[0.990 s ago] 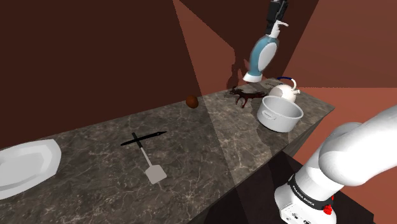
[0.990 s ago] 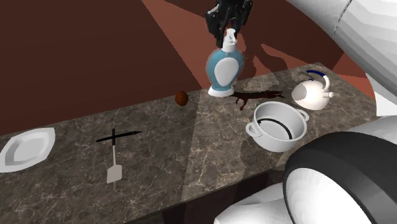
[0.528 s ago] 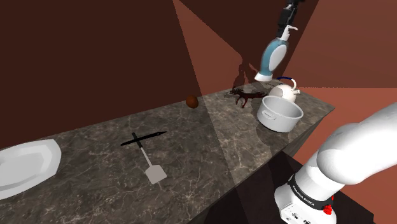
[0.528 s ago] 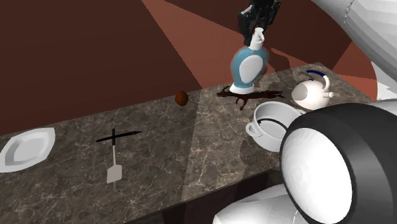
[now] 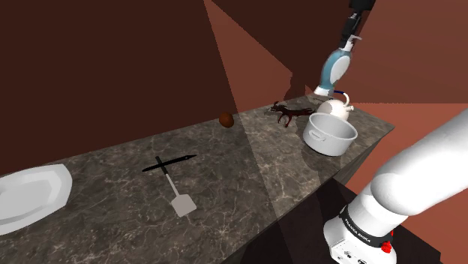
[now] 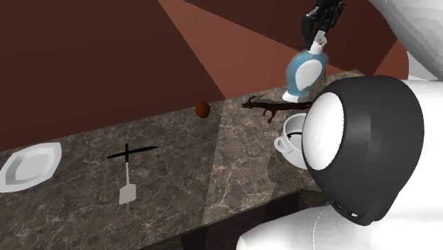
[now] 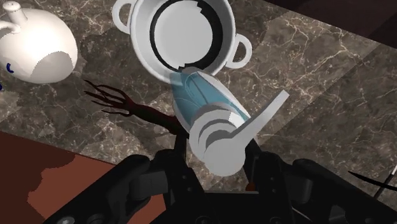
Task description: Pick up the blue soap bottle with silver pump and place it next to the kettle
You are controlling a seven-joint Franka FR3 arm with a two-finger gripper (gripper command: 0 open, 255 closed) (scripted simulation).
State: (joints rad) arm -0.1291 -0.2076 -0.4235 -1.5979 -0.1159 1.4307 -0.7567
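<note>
Counter inventory, from the shoulder view's left. Item one: white plate (image 5: 30, 196), cut off by the picture's edge. Item two: thin black crossed utensil (image 5: 169, 163), kind not discernible. Item three: grey spatula (image 5: 178, 196), its handle reaching up to the crossed utensil. Item four: small brown rounded object (image 5: 226, 118), too small to identify. Item five: dark reddish twig-like thing (image 5: 291, 112) lying flat on the dark marbled counter (image 5: 247, 172); identity unclear. Item six: white two-handled pot (image 5: 330, 134), partly covered in the second exterior view by the dark joint (image 6: 362, 138) of my arm. Item seven: white kettle (image 5: 335, 107) with a dark handle, just behind the pot; its handle is cut off in the wrist view. Item eight, the task's thing: soap bottle (image 5: 334, 69), with a blue rounded body, a white oval panel on its face, a white base and a pale grey pump (image 7: 219, 137) with a flat spout. It hangs tilted in the air above the counter's end by the kettle and pot, touching neither. Seen from the wrist it is foreshortened, and the pump hides much of its body. Item nine: my gripper (image 5: 350, 30), clamped on the bottle at the pump's collar, its fingertips largely hidden behind that collar in the wrist view.
</note>
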